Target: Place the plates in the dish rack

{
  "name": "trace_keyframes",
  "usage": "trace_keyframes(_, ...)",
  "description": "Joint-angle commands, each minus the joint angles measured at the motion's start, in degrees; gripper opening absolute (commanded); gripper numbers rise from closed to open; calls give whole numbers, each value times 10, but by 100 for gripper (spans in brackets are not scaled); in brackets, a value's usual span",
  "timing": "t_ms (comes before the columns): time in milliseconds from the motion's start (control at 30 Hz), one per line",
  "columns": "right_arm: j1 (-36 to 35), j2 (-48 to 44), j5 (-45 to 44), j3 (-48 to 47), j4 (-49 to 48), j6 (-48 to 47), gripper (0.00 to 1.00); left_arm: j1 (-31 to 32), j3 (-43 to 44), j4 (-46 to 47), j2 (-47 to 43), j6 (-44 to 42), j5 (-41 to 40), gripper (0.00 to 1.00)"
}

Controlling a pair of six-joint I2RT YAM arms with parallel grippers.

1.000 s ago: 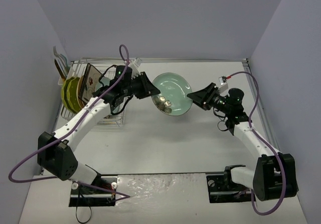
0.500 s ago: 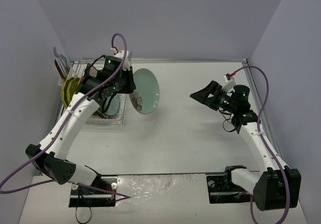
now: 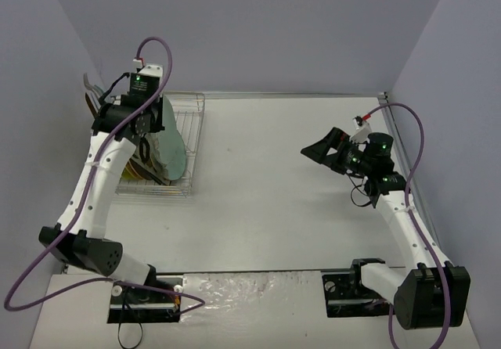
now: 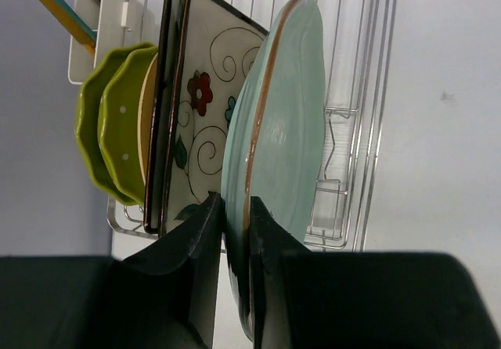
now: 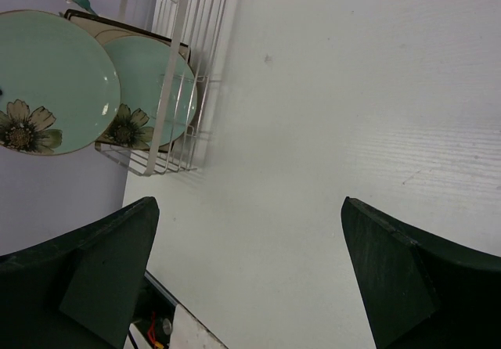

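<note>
The left gripper [image 4: 235, 208] has its jaws clamped on the rim of a teal plate [image 4: 286, 130], held on edge over the dish rack [image 4: 354, 91], beside square plates [image 4: 200, 122] and green plates [image 4: 106, 142] standing there. The right gripper [image 3: 317, 150] has its jaws wide apart and empty above the table [image 3: 274, 208].

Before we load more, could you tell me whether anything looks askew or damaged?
Nothing stands out: the racked plates stand on edge in a row, and the left gripper holds a teal plate by its rim.

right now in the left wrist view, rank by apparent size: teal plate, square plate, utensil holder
1. pale teal round plate, nearest camera, so unsure
2. square dark-rimmed floral plate
3. white plastic utensil holder
</note>
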State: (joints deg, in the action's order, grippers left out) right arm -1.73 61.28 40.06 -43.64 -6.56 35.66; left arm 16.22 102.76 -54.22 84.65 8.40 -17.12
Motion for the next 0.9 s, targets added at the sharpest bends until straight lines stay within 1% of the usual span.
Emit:
trace_keyframes(0,11,-19,2,-31,-21,-11,100,-2,19,73,17,-34,-25,0)
trace_keyframes(267,15,-25,5,-27,-17,-7,100,-9,-8,105,60,-37,-22,0)
trace_keyframes(400,34,-30,5,-27,-15,-8,100,-9,-37,116,77,-29,-15,0)
trace_keyframes(533,38,-31,10,-26,-13,-7,100,-9,-72,141,79,-23,-5,0)
trace_keyframes(667,39,-39,8,-29,-10,-8,100,-10,-112,172,62,-17,10,0)
trace_keyframes(733,40,-42,10,-29,-9,-6,100,-10,-129,180,58,-14,11,5)
trace_keyframes(800,41,-41,14,-32,-8,-4,100,-10,-136,179,56,-15,8,6)
trace_keyframes(867,41,-45,13,-33,-9,-2,100,-10,-146,178,52,-15,3,10)
